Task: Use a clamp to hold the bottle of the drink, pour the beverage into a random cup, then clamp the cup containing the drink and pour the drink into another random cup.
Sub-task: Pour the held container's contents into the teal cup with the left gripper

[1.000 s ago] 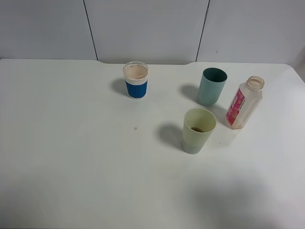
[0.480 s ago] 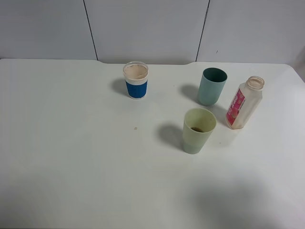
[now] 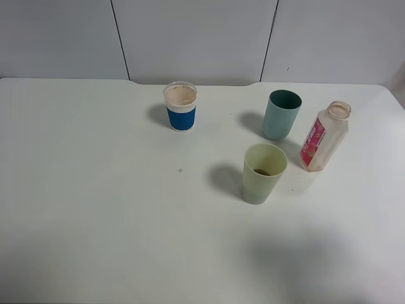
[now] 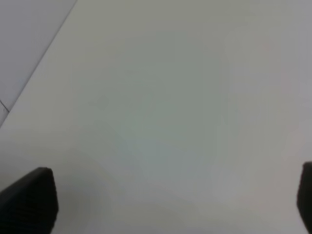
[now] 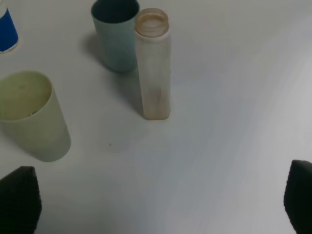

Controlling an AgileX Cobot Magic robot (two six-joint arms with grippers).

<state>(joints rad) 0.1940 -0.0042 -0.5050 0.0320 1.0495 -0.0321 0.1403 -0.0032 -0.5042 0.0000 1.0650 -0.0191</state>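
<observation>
On the table (image 3: 95,190), bottle (image 3: 324,138) upright beside teal cup (image 3: 281,115); yellow-green cup (image 3: 263,174) near

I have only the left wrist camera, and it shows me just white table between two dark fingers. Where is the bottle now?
Observer: The bottle stands upright on the right side of the high view, next to the teal cup, with no cap on its neck.
Operator: Is there drink in some cup?
Observer: Yes. The yellow-green cup has a little brown liquid at its bottom.
Operator: And what does the other arm do?
Observer: The right gripper is open and holds nothing. In its wrist view the bottle is ahead of it, well apart from the fingers.
</observation>
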